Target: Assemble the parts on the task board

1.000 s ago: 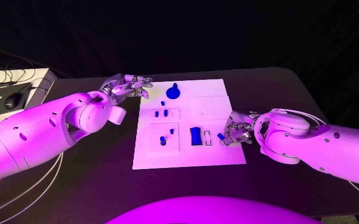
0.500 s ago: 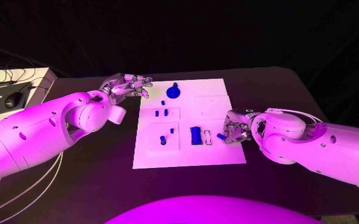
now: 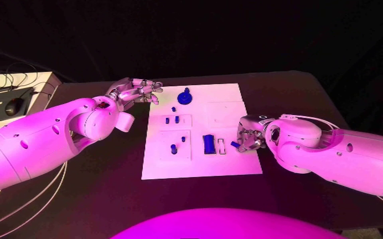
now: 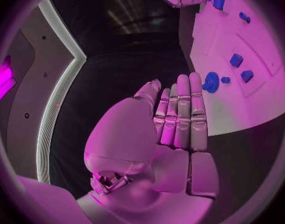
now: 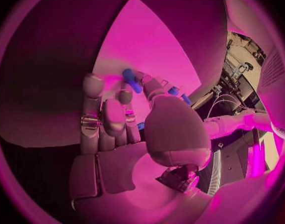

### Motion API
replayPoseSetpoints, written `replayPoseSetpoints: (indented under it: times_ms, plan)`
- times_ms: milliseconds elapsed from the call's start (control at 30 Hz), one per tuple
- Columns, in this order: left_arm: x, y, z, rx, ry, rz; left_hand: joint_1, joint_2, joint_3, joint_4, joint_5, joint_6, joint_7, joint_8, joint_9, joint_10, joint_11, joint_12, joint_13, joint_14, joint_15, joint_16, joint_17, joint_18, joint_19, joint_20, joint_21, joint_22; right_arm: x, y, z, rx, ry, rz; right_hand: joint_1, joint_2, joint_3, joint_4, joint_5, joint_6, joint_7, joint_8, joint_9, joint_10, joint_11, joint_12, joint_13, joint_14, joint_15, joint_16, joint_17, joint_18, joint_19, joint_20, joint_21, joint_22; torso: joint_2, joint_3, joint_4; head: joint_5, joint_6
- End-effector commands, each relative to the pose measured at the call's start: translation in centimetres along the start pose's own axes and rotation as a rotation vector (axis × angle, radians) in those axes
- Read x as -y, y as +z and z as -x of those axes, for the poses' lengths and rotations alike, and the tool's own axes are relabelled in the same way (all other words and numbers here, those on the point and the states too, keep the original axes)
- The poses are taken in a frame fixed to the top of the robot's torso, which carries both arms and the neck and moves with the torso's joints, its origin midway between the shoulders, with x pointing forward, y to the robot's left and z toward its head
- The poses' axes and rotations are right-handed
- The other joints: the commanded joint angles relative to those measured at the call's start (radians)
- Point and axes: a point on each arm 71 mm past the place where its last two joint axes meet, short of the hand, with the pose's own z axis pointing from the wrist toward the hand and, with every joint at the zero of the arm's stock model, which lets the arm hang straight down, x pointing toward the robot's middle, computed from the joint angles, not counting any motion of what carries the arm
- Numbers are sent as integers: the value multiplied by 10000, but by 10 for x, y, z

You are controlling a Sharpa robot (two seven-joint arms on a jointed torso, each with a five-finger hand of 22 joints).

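Since one second ago, the right hand (image 3: 249,137) has stayed about in place in the head view, over the right edge of the board (image 3: 231,170). It pinches one small blue part (image 5: 131,80) between thumb and fingers, and the other fingers curl near it; in the head view this part (image 3: 236,144) shows just left of the hand.

At upper left of the board the left hand (image 3: 135,92) stays as before. It holds nothing. Its fingers (image 4: 183,112) lie straight and close together, beside the board's left edge.

On the board I count about seven more blue parts. One round knob (image 3: 185,97) stands near the top centre, with one tiny piece (image 3: 173,109) below it. Two short pegs (image 3: 171,120) stand side by side in the upper square. In the lower square are one small peg (image 3: 182,138) and one longer one (image 3: 173,149). One tall bar (image 3: 208,144) stands at lower centre, near the right hand.
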Motion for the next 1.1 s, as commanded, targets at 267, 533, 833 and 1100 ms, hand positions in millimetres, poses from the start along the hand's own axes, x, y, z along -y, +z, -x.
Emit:
replayPoseSetpoints:
  times_ms: [267, 533, 833, 1100]
  plan:
    - [0, 0, -2, -152, -54, -69, -32, 26, 37, 23, 20, -78, 26, -21, -3, -8, 6, 10, -8, 7, 60, -46, -12, -10, -67, 27, 36, 0, 1, 3, -17, -687, -508, -109, -119, 372, 670, -302, 148, 164, -30, 131, -1749, 66, -62, -55, 9, 46, 21, -20, 34, 29, 348, 45, 132, 629, -1, 2, 0, -6, -15]
    - [0, 0, -2, -137, -51, -65, -33, 29, 48, 33, 19, -93, 39, -27, -6, -9, 8, 12, -8, 6, 61, -46, -13, -9, -64, 27, 35, -9, 0, 0, -18, -780, -56, 25, -442, 496, 1754, -509, 127, 319, 4, 14, -2161, 180, -66, -196, -31, 47, 12, -30, 32, 22, 322, 32, 249, 649, 1, 6, 3, 22, -15]
    - [0, 0, -2, -131, -51, -58, -26, 43, 62, 34, 21, -99, 39, -24, -5, -11, 9, 12, -8, 6, 62, -45, -13, -8, -63, 26, 37, -11, 0, -6, -14, -768, 637, 61, -510, 520, 1991, -619, 143, 358, 12, 12, -2270, 216, -69, -210, 23, 50, 15, -1, 69, 28, 309, 33, 358, 660, 0, 3, -2, 29, -19]
    - [0, 0, -2, -130, -50, -52, -15, 45, 71, 28, 20, -94, 37, -22, -4, -10, 7, 13, -8, 6, 60, -44, -13, -8, -64, 25, 38, -12, 3, -7, -7, -899, 1416, -128, -554, 501, 1970, -690, 135, 350, 14, 39, -2303, 218, -63, -241, 66, 46, 20, 7, 85, 36, 287, 38, 384, 652, 2, 3, 1, 44, -15]
